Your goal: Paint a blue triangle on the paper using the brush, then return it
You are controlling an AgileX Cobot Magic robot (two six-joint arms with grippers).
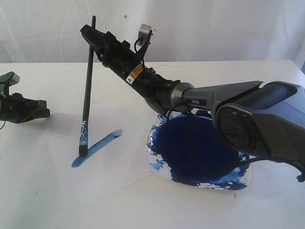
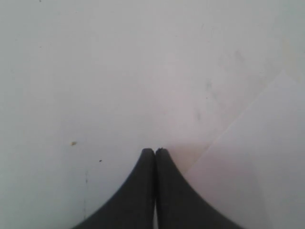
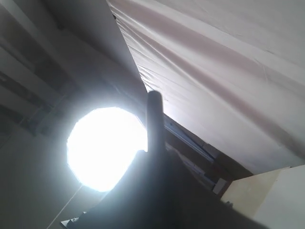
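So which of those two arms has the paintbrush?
The right arm's gripper, stretched over the paint dish, clamps the brush near its top end. The left gripper is shut and empty, off to the side.

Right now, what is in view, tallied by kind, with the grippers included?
brush: 1
paper: 1
paint dish: 1
blue stroke: 1
grippers: 2, left gripper and right gripper
Total: 6
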